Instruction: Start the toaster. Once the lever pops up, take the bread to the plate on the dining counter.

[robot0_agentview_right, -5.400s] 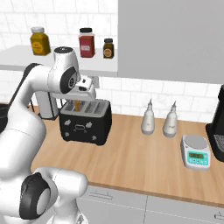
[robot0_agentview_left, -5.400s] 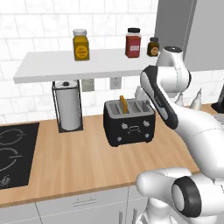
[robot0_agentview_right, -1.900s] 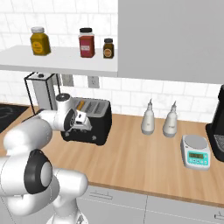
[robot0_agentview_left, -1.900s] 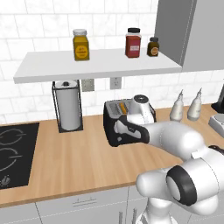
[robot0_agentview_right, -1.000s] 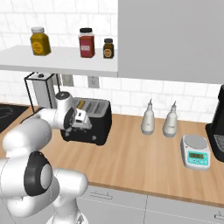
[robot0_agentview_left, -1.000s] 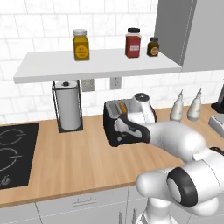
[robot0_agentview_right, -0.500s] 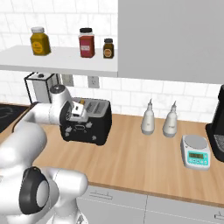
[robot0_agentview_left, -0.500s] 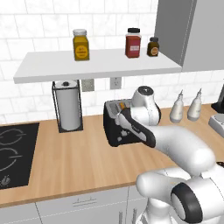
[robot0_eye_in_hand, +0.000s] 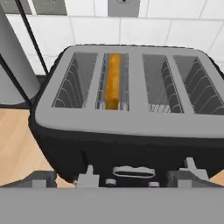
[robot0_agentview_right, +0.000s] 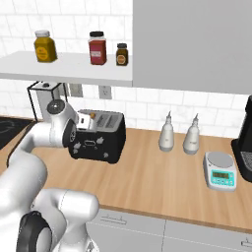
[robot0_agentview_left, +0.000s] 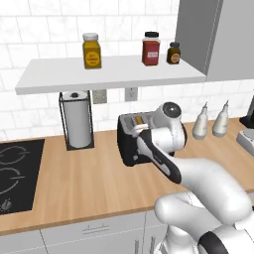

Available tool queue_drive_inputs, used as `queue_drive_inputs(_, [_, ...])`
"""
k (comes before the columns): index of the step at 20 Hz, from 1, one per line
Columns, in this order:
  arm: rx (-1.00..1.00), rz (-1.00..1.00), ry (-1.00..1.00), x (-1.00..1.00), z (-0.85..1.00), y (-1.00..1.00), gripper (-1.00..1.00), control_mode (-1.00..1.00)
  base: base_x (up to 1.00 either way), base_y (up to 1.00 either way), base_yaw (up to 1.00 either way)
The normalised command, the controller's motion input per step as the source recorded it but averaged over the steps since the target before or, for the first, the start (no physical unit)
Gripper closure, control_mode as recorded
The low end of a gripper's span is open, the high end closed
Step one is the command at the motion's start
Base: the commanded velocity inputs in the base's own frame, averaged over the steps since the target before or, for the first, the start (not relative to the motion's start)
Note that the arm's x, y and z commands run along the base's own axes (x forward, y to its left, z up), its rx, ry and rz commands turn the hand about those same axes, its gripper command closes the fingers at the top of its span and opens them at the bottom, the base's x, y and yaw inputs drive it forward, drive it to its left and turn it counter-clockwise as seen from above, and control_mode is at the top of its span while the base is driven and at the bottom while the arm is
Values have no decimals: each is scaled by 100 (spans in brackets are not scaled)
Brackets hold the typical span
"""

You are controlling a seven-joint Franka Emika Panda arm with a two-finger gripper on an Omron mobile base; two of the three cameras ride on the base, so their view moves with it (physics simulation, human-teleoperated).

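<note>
Toaster stands on the wood worktop against the tiled wall, with one slice of bread sunk in the second of its four slots. The white arm bends low across the worktop, its hand held close to the toaster's front face and looking down over the top. The jaws stand wide apart and hold nothing. Three jars sit on the shelf, two bottles beside the toaster.
</note>
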Motion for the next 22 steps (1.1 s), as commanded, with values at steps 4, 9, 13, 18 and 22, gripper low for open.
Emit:
queue_drive_inputs(4, [2,0,-12,-1,31,0,-100,-100,0,0,0])
queue_drive_inputs(9, [1,0,2,21,23,0,-100,-100,0,0,0])
queue_drive_inputs(13, [0,0,1,37,19,0,-100,-100,0,0,0])
queue_drive_inputs(18, [0,0,0,37,2,0,-100,-100,0,0,0])
queue_drive_inputs(22, [0,0,-3,17,-22,0,-100,-100,0,0,0])
